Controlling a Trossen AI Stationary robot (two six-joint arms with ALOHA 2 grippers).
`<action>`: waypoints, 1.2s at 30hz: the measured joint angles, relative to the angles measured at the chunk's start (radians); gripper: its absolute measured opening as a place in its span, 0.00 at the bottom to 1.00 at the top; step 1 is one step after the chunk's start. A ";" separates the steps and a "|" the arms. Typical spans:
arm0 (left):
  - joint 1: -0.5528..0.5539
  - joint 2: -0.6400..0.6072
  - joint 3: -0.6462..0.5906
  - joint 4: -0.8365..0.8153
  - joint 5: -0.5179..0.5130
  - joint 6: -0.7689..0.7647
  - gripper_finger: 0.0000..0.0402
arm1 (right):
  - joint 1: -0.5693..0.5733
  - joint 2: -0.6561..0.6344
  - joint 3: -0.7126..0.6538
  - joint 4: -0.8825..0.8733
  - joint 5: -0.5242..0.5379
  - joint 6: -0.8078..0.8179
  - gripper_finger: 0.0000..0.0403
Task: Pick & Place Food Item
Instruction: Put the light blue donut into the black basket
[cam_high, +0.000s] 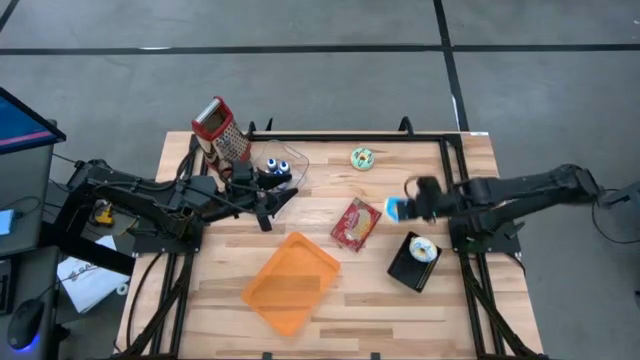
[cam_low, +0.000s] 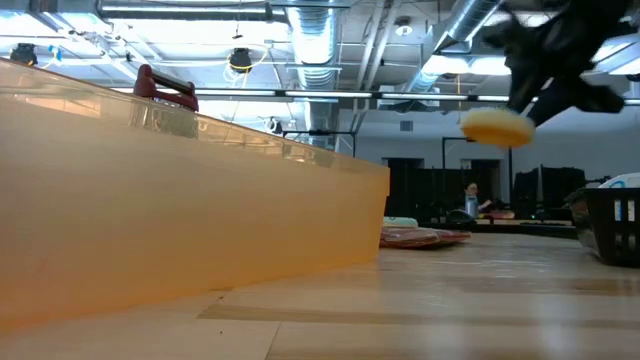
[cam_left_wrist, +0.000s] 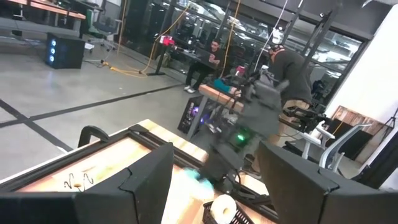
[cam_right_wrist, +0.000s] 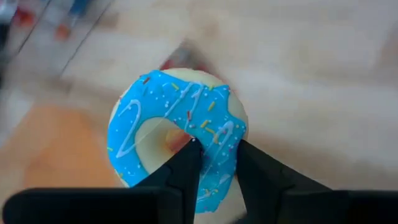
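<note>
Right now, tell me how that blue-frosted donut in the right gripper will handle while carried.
Probably light: the right gripper holds the blue donut clear of the table by one side of its ring. It keeps its shape, so likely fairly firm. The off-centre pinch might let it swing.

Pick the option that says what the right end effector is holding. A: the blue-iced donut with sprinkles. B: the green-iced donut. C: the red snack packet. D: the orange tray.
A: the right end effector is shut on the blue-iced donut, its fingers pinching the ring's rim, and the low view shows it held clear above the table.
</note>
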 joint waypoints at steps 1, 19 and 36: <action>0.000 0.000 0.000 0.004 0.003 0.000 0.58 | 0.057 0.007 0.000 0.006 0.000 0.042 0.23; 0.000 0.001 0.001 0.039 -0.026 -0.010 0.58 | 0.644 0.441 0.466 -0.578 0.066 0.432 0.19; 0.000 0.001 0.000 0.046 -0.051 -0.010 0.58 | 0.775 0.435 0.181 -0.479 -0.029 0.794 0.28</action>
